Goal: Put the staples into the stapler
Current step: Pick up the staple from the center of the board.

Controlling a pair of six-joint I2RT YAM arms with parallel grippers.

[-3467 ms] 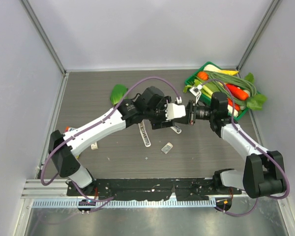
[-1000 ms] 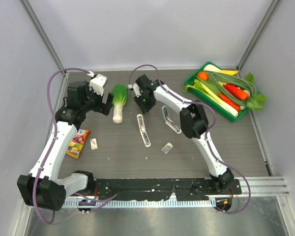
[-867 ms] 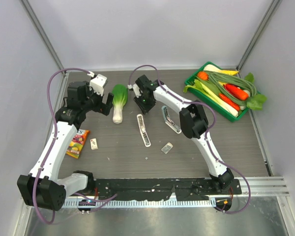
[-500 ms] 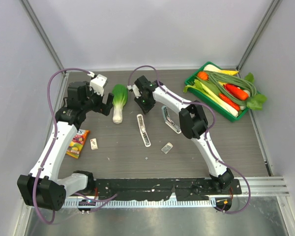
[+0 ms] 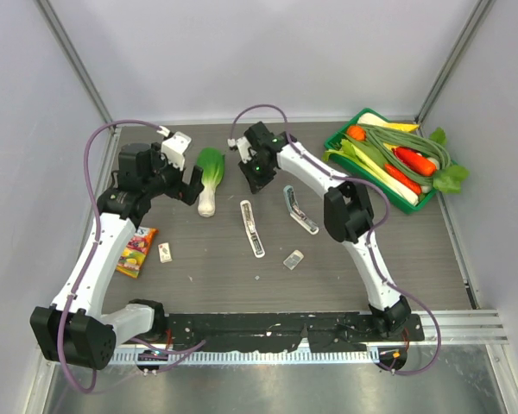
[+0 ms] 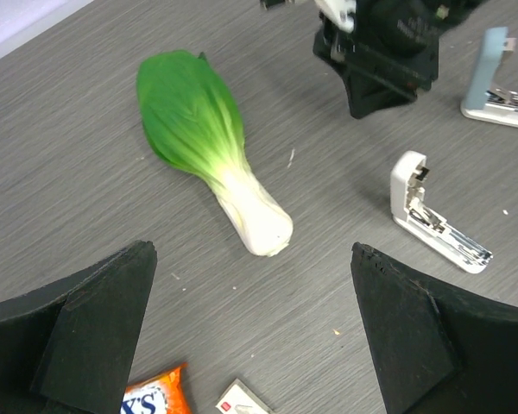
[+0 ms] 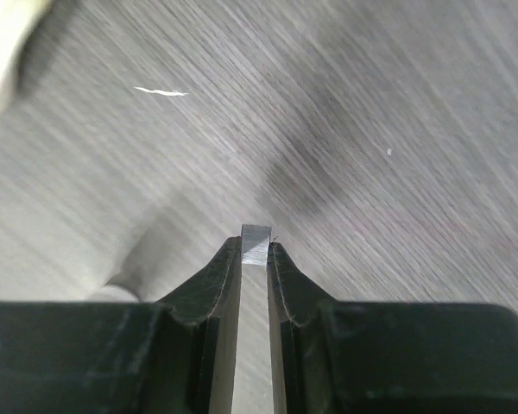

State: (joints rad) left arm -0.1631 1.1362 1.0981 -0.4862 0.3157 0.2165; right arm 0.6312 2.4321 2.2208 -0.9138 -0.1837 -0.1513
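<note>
The white stapler (image 5: 252, 227) lies open on the table, its metal channel showing; it also shows in the left wrist view (image 6: 436, 220). The small staple box (image 5: 165, 252) lies left of it, near the snack packet, and at the bottom of the left wrist view (image 6: 242, 398). My right gripper (image 5: 257, 172) hovers behind the stapler, shut on a thin silvery strip (image 7: 255, 244) that sticks out between the jaws just above the table. My left gripper (image 5: 188, 183) is open and empty, left of the bok choy, above bare table (image 6: 250, 250).
A pale blue-grey stapler (image 5: 300, 210) lies open right of the white stapler. A bok choy (image 5: 209, 177) lies between the grippers. An orange snack packet (image 5: 136, 251) is at the left, a small whitish piece (image 5: 293, 258) near the front, a green vegetable tray (image 5: 338, 138) at the back right.
My right gripper has moved well to the left and down, and has just closed on the strip. The left arm has moved well to the left.
</note>
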